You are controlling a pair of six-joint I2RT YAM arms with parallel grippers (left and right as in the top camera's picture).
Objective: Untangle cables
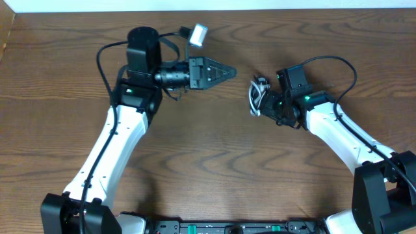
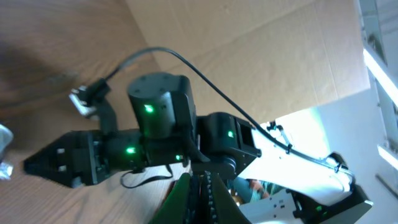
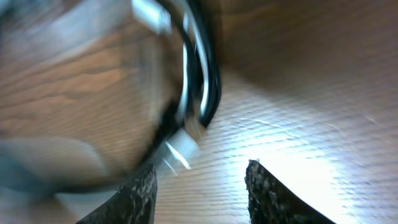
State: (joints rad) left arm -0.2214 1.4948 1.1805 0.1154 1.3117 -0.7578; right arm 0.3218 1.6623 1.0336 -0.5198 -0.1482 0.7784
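The cables (image 1: 258, 89) are a small bundle of thin black and white loops right of the table's middle. My right gripper (image 1: 261, 104) is open right at the bundle. In the right wrist view the blurred black and white loops (image 3: 200, 81) lie just beyond the open fingers (image 3: 202, 171), and a white plug end (image 3: 180, 148) sits near the left fingertip. Nothing is between the fingers. My left gripper (image 1: 227, 71) is shut and empty, pointing right, a short gap left of the bundle. Its closed fingers (image 2: 200, 199) show at the bottom of the left wrist view.
The wooden table (image 1: 208, 169) ends at a pale edge along the back (image 1: 260, 5). The left wrist view looks across at the right arm (image 2: 155, 124), with a cardboard wall (image 2: 261, 56) behind it.
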